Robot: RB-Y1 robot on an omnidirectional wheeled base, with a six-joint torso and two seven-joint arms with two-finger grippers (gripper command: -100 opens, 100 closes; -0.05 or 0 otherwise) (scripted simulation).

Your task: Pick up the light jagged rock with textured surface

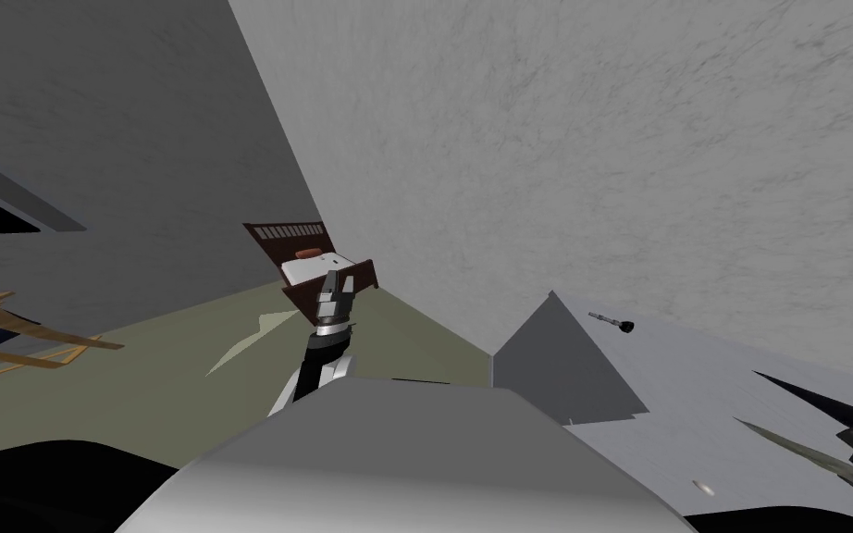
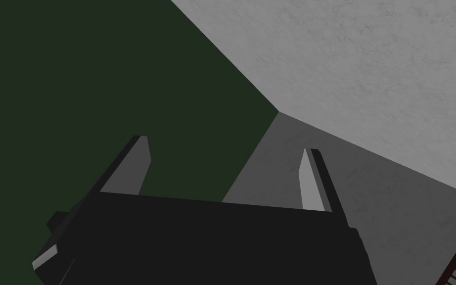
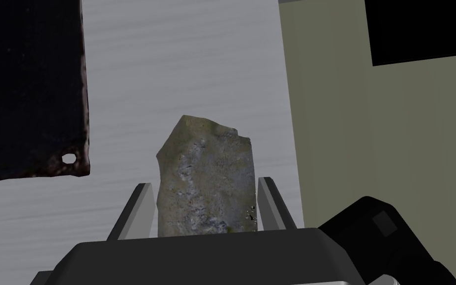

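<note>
The rock [image 3: 205, 168] is between the open fingers of the right pincer [image 3: 205, 182], not yet gripped, with gaps at its sides and its jagged top standing out past the fingertips. Beyond the pincer a light grey table [image 3: 182, 74] is seen, with a black mat [image 3: 29, 89] off to one side of the fingers and olive floor [image 3: 380, 138] to the other. The left pincer [image 2: 226, 143] is spread wide and nothing is gripped in it.

The rock [image 3: 205, 178] is mottled grey-olive, the tabletop [image 3: 182, 64] streaked pale grey, the floor [image 3: 385, 138] olive.
</note>
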